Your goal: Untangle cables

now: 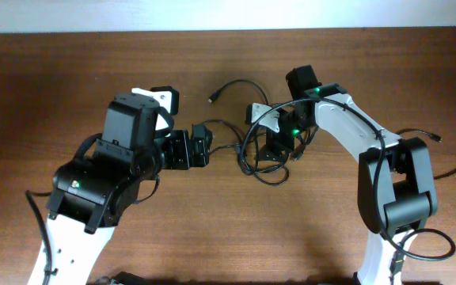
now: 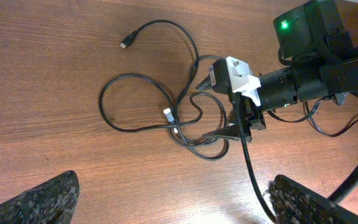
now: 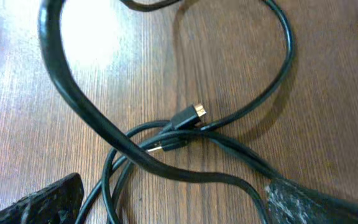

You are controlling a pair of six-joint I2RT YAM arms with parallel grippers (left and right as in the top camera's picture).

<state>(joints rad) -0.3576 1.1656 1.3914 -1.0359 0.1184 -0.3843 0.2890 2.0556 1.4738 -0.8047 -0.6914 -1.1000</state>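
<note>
While the black cables (image 2: 178, 132) lie tangled at the middle of the wooden table (image 1: 70, 71), the right gripper (image 3: 173, 199) hangs low over them, fingers spread wide (a gold-tipped plug (image 3: 189, 116) lies mid-frame). The left gripper (image 2: 173, 202), lower left of the tangle, is spread too, holding nothing.

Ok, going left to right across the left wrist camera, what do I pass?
Loose plug end → white-tipped plug → right pincer → green light
</note>
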